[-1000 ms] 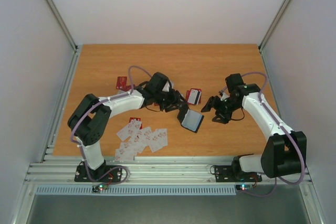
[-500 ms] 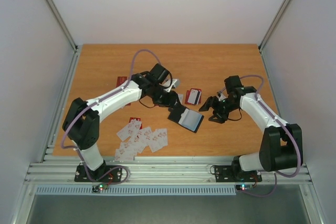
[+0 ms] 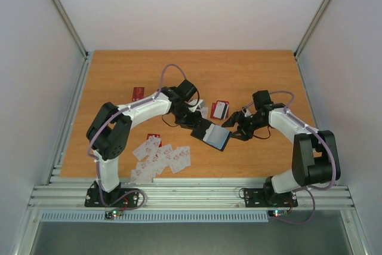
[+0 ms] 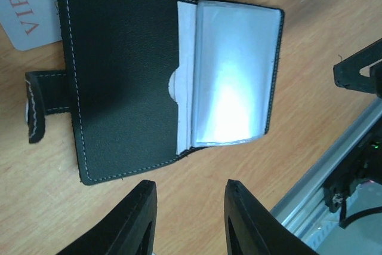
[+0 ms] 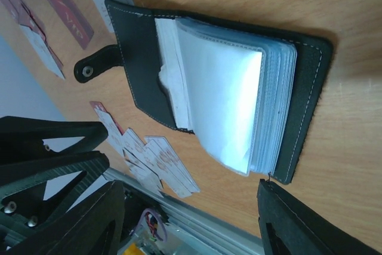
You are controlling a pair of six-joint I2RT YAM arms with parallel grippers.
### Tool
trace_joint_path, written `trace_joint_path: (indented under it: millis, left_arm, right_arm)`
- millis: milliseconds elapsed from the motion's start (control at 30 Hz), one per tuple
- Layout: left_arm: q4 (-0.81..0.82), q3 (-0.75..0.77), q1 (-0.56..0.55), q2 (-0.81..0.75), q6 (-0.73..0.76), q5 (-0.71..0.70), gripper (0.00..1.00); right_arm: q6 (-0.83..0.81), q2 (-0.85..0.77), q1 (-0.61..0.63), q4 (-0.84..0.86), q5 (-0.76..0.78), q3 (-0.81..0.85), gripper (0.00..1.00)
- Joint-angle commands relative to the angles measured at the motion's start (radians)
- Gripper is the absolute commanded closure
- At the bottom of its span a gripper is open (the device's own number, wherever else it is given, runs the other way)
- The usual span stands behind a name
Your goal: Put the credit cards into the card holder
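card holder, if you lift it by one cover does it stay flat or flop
Probably floppy: the card holder lies open with a fanned stack of clear sleeves that would likely sag or swing. Pushed, it should slide rather than roll, lying flat on the wooden table. Its loose snap strap may drag or catch.

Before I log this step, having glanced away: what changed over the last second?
The right gripper moved left, up to the open card holder. The left gripper stayed at the holder's black cover, though that arm re-bent. Nothing was grasped or released. The holder's black cover, raised before, now lies flat; the loose credit cards stayed put.
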Motion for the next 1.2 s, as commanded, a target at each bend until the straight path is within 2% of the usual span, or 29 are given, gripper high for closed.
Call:
trace_joint_path:
  millis: [0,200,1167]
  left_arm:
    - [-0.007,0.005,-0.007,0.043,0.033,-0.004,0.68]
    - [-0.022,-0.002,-0.010,0.057,0.048,-0.039,0.70]
    - [-0.003,-0.029,-0.012,0.109,0.057,0.017,0.72]
  right_arm:
    - [0.041,0.040,-0.006,0.085,-0.044,-0.027,0.38]
    - [0.052,0.092,0.008,0.118,-0.044,-0.039,0.40]
    - [0.056,0.215,0.096,0.167,-0.026,0.001,0.43]
